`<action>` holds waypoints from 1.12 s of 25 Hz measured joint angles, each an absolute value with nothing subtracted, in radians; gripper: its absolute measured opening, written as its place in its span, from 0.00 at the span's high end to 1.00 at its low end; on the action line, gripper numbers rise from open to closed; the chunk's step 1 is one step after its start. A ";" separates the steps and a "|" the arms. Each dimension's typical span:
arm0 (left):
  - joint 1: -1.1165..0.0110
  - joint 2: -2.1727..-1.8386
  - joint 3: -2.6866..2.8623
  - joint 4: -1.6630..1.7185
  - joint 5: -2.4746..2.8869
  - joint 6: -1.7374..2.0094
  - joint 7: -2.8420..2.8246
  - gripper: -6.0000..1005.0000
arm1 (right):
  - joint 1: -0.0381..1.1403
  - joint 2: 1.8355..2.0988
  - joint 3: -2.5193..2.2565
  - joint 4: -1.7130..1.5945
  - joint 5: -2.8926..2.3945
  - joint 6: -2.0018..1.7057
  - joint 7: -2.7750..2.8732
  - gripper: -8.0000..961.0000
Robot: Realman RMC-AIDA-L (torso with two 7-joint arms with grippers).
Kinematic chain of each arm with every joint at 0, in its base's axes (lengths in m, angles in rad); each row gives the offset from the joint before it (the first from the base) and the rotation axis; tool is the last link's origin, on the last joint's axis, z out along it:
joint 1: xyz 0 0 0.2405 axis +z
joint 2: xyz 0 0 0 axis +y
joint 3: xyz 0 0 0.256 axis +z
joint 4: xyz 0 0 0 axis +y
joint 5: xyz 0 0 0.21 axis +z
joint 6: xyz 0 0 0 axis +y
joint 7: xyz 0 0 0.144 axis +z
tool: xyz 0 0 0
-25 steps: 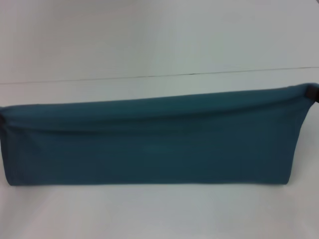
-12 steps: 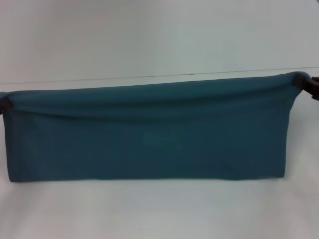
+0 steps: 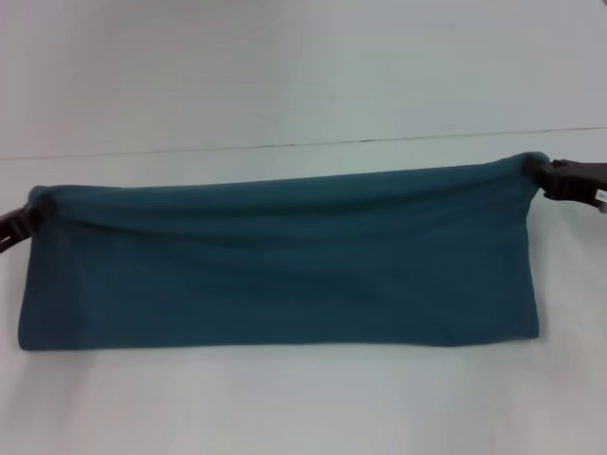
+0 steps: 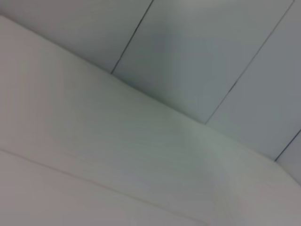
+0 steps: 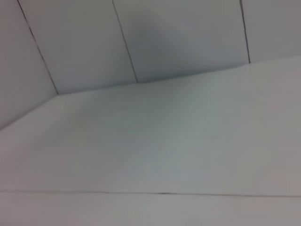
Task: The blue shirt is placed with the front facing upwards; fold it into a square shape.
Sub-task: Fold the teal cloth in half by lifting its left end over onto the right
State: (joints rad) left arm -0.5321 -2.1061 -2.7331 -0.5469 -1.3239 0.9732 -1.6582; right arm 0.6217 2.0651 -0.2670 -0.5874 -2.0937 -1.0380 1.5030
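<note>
Near bench: the white bench [image 3: 285,408] lies bare in front of the cloth's lower edge.
Blue shirt: the blue shirt [image 3: 285,265] is a long folded band stretched left to right across the middle of the head view, plain teal side showing, no lettering visible.
Lower edge: it runs nearly straight along the bench.
Upper edge: it is lifted and pulled taut between both tools, sagging a little in the middle.
Left tool: the left tool [image 3: 27,220] is clamped on the shirt's upper left corner.
Right tool: the right tool [image 3: 542,176] is clamped on the upper right corner, which sits higher than the left.
Far bench: a thin dark seam [image 3: 303,144] crosses the bench behind the shirt.
Wrist views: both show only white bench and panelled wall.
</note>
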 joint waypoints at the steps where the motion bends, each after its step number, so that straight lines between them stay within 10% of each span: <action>1: -0.538 -2.107 -2.730 -0.543 -1.325 0.961 -1.658 0.82 | 0.628 2.066 -0.269 -0.576 -2.094 -1.011 1.492 0.93; 28: -0.604 -2.135 -2.715 -0.495 -1.331 0.700 -1.646 0.77 | 0.743 2.086 -0.279 -0.386 -2.051 -0.705 1.307 0.93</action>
